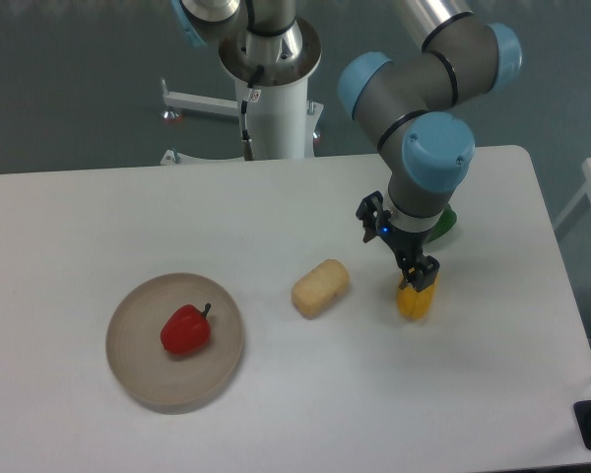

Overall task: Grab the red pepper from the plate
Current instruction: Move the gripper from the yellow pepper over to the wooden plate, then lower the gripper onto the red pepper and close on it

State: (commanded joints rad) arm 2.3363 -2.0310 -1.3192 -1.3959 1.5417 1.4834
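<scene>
The red pepper (185,330) sits near the middle of the plate (138,379) at the left of the tabletop (276,217), its stem pointing up and right. It looks light, hollow and glossy — probably slippery under hard pads, so a grip across the widest part of the body seems safer than the stem. The hand (417,279) hovers well apart, over a yellow pepper (415,301); it does not grip that.

Tan lump (320,288), yellow pepper (416,301), green pepper (445,221)
</scene>
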